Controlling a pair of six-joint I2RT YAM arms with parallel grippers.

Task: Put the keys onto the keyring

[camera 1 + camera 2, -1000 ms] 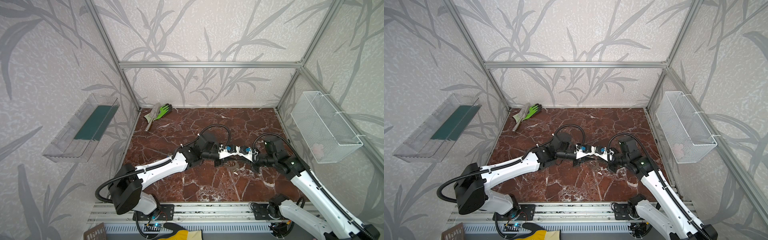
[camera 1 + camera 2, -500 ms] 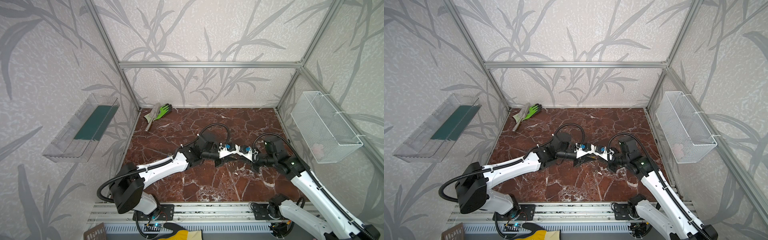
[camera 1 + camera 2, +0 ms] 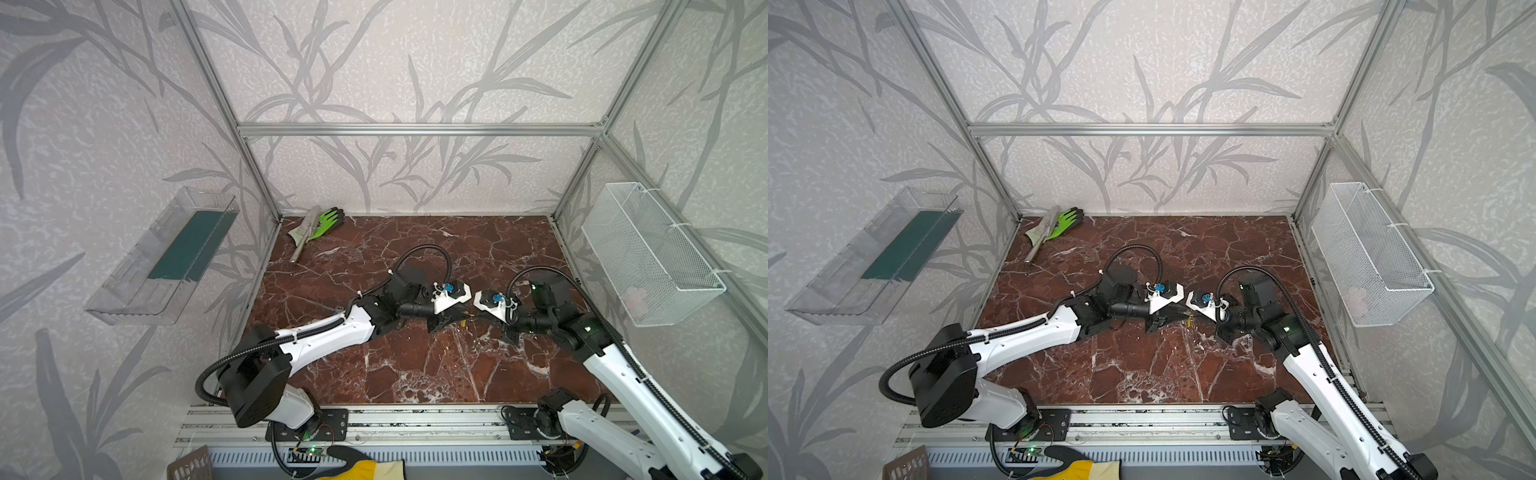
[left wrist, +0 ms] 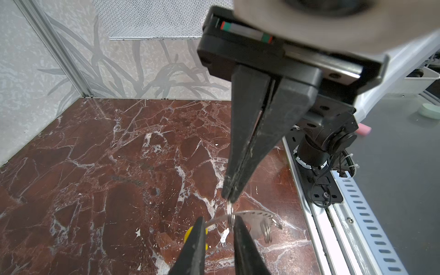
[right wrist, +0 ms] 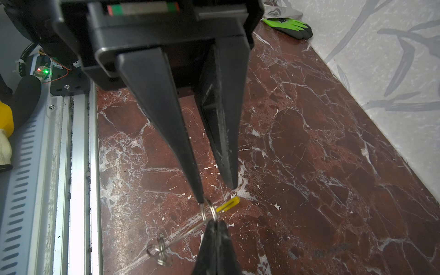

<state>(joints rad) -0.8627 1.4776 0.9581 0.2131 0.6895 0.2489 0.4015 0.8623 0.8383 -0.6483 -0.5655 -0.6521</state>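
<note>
Both grippers meet tip to tip just above the marble floor [image 3: 415,365]. My right gripper [image 5: 215,222] is shut on the keyring [image 5: 203,213], a small silver split ring [image 4: 229,210]. A silver key [image 4: 254,215] with a notched edge and a yellow head [image 5: 227,205] runs across at the ring; whether it is threaded I cannot tell. My left gripper [image 4: 219,220] stands partly open over the key, one fingertip [image 5: 201,198] touching the ring, clamping nothing. A bunch of small wire rings [image 4: 266,232] sits at the key's far end. Both top views show only the yellow spot [image 3: 462,322].
A green glove [image 3: 328,218] and a metal tool [image 3: 305,237] lie in the back left corner. A white wire basket [image 3: 648,253] hangs on the right wall, a clear tray [image 3: 166,257] on the left wall. A yellow glove [image 3: 361,467] rests beyond the front rail [image 3: 415,419].
</note>
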